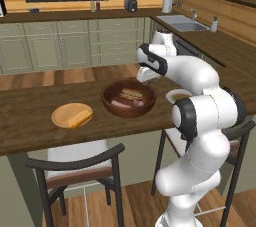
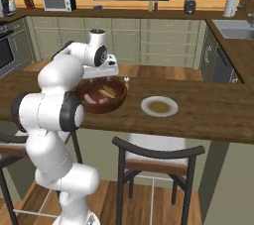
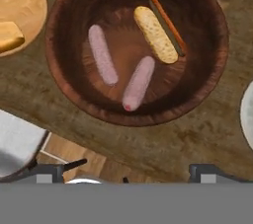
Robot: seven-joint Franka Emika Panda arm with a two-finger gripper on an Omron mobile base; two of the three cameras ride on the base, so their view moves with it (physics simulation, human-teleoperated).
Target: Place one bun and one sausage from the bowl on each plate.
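Dark wooden bowl (image 3: 212,35) with two sausages (image 3: 103,54), one bun (image 3: 155,34); hand (image 3: 136,171) spread apart above.

The bowl (image 3: 64,18) is dark reddish-brown. Two sausages (image 3: 103,54) are pale pink; the bun (image 3: 155,34) is speckled golden. One plate (image 1: 64,112) is tan, the other (image 2: 171,101) grey-white, brown-centred.

No writing, label or number can be read anywhere here (appliances and bottles look too small).
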